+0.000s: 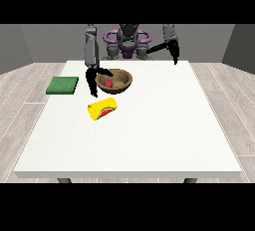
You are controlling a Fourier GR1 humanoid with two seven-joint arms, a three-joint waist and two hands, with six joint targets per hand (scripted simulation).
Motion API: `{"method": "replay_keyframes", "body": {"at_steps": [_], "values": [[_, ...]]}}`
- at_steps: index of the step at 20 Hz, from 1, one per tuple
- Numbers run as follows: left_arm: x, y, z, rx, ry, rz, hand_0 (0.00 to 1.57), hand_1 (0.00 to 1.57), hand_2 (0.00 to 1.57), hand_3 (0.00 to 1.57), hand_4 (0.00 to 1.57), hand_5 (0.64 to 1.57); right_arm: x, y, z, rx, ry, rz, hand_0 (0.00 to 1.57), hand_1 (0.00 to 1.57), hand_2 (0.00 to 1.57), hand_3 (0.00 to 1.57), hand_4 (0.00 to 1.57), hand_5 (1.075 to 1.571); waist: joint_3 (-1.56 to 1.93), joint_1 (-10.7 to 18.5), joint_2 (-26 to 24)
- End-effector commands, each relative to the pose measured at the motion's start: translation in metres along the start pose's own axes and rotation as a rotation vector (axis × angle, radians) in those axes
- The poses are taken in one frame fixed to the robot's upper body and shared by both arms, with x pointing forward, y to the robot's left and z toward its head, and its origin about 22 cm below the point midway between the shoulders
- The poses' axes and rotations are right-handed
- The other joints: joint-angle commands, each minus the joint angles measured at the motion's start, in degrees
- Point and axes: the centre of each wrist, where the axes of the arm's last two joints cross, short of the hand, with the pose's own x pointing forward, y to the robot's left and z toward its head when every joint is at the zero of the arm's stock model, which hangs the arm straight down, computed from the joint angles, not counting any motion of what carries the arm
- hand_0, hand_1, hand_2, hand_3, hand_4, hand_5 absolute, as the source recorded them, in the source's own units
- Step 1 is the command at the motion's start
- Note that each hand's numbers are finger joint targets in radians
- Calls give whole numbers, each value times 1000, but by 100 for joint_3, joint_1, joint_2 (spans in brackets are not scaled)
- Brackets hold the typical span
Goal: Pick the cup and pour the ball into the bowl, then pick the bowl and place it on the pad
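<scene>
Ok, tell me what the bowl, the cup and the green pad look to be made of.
Bowl: looks like wood, brown with a darker inside and a dull finish; the red ball lies in it.
Cup: probably plastic or painted ceramic, smooth bright yellow with a red and green print; it lies on its side.
Pad: flat, matte green, possibly foam or cloth; the look leaves it open.
</scene>
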Motion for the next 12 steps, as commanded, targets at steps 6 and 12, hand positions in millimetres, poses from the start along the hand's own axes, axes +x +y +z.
{"method": "replay_keyframes", "body": {"at_steps": [6, 12], "values": [[3, 1, 3, 1, -27, 8, 0, 0, 0, 0, 0, 1568, -5, -40, 11, -148, 209, 224, 1571, 1571, 1571, 1571, 1053, 1550, 14, 187, 115], [-32, 20, 23, 40, 104, 23, 0, 0, 0, 0, 0, 1570, 1, -7, -2, -149, 294, 302, 1571, 1571, 1571, 1571, 1026, 1555, 14, -253, -546]]}}
